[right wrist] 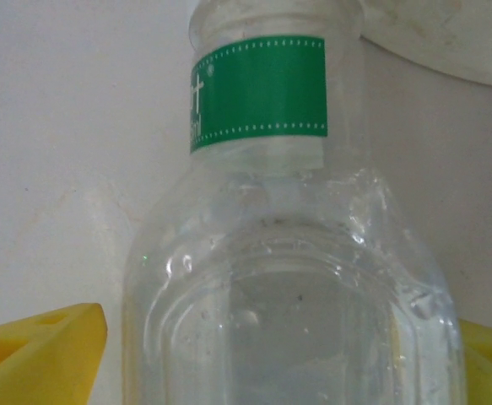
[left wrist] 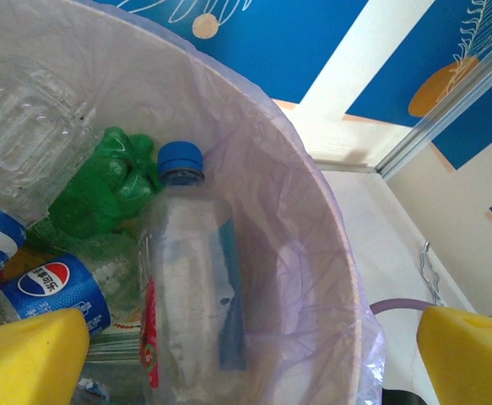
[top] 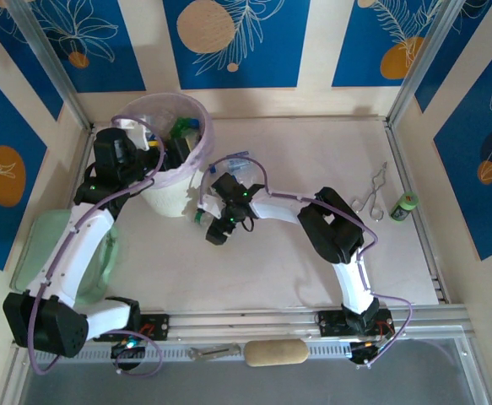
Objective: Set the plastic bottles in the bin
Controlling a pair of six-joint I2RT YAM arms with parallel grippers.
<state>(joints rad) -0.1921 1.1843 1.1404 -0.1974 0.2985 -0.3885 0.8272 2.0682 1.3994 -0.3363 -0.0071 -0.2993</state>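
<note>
The bin [top: 197,118], a white bucket with a lilac bag liner, stands at the back left. My left gripper [top: 178,145] hangs open over it, its yellow pads [left wrist: 30,354] wide apart and nothing between them. Inside lie several plastic bottles: a clear one with a blue cap [left wrist: 186,278], a crushed green one [left wrist: 102,181] and a blue-labelled one [left wrist: 56,287]. My right gripper [top: 205,221] is down at the bin's foot, open around a clear bottle with a green label [right wrist: 288,278]. A small gap shows beside its left pad [right wrist: 43,354]. Another clear bottle [top: 239,162] lies behind it.
A pale green tray [top: 47,245] sits under the left arm. Metal tongs [top: 370,194] and a dark cylinder with a green top [top: 404,205] lie at the right. A tan roll [top: 275,352] rests on the front rail. The bin's white wall [right wrist: 448,42] is just beyond the green-labelled bottle.
</note>
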